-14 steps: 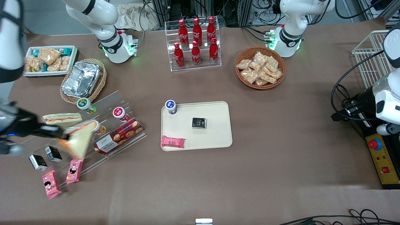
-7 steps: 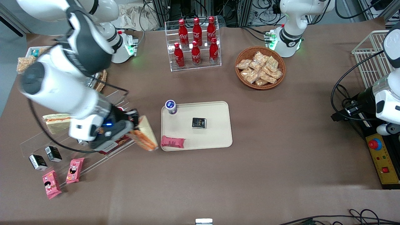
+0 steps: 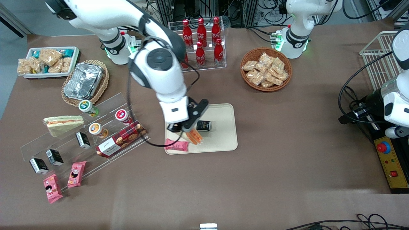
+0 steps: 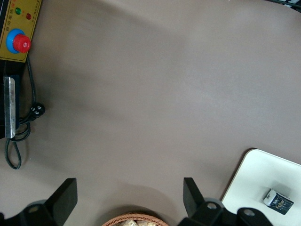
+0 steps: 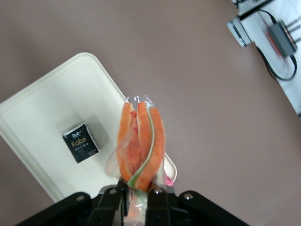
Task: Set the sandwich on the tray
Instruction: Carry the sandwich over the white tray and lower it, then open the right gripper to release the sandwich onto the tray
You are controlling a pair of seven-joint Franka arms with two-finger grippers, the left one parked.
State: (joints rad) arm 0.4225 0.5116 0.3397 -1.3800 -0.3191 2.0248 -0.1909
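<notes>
My right gripper (image 3: 188, 127) hangs over the cream-beige tray (image 3: 223, 137), shut on a wrapped sandwich (image 3: 194, 136) that hangs below it with its orange and green filling edge showing. The wrist view shows the sandwich (image 5: 141, 148) pinched between the two black fingers (image 5: 157, 200) of the gripper (image 5: 138, 195), above the tray (image 5: 56, 117). A second sandwich (image 3: 62, 124) lies on the clear stepped stand (image 3: 121, 102) toward the working arm's end of the table.
On the tray lie a small black box (image 3: 204, 125) and a pink snack pack (image 3: 176, 145) at its near corner. Cola bottles (image 3: 200, 41) stand in a clear rack, and a wicker basket of snacks (image 3: 266, 68) sits toward the parked arm's end.
The arm has carried the sandwich from the clear stand across the table to above the tray. The purple-capped cup on the tray's corner is now hidden by the arm.
</notes>
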